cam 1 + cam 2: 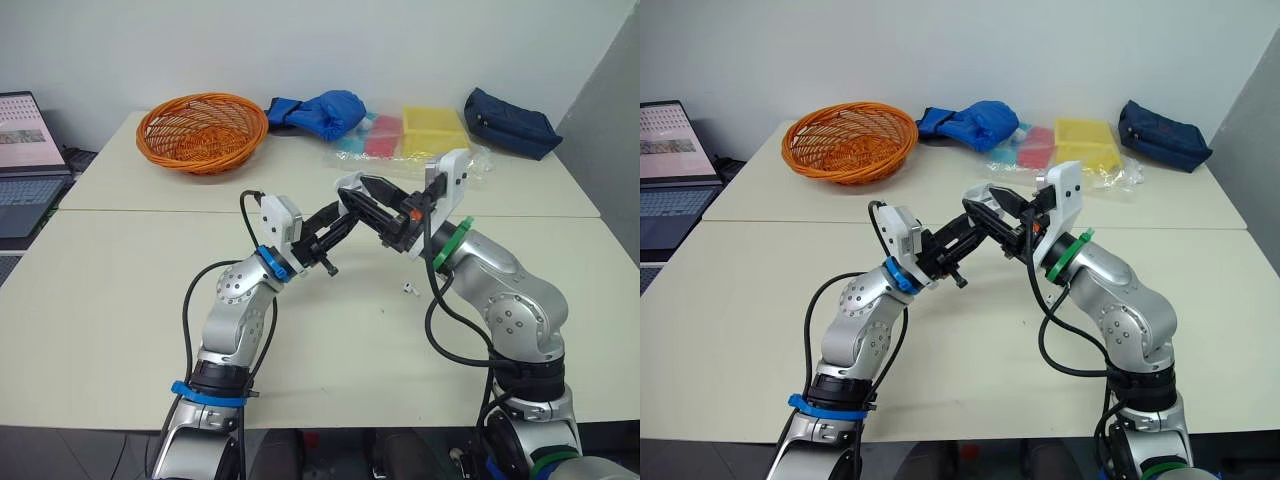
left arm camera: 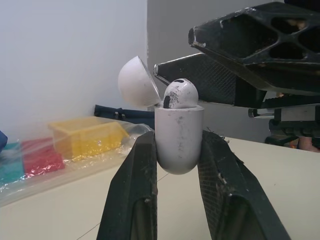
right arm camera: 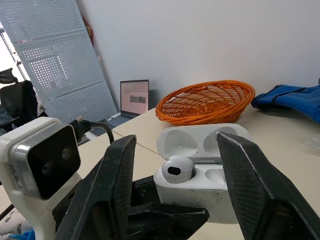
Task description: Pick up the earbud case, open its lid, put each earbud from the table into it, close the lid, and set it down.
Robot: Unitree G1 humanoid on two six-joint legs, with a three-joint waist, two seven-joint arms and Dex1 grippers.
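1. Clamps earbud case [image 3: 200, 187] in left hand [image 2: 177, 150] above counter [image 1: 130, 290], lid [image 3: 200, 142] swung back, baring wells for loading.
2. Spreads right hand [image 3: 176, 139] wide astride case, empty; first earbud [image 3: 175, 169] seated.
3. Leaves second earbud [image 1: 408, 290] on counter, probably next.

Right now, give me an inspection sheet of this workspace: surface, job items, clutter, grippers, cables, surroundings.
Surface: pale table, two tops butted together.
Job's things: earbud case held off the table, lid open, one earbud seated; second earbud lying on the table.
Clutter: orange basket, blue fabric bundle, bagged coloured boxes, navy pouch, all at the far side.
Grippers: left gripper shut on the case; right gripper open, straddling it.
Cables: black cables looped along both arms.
Surroundings: laptop at the robot's left; white wall.
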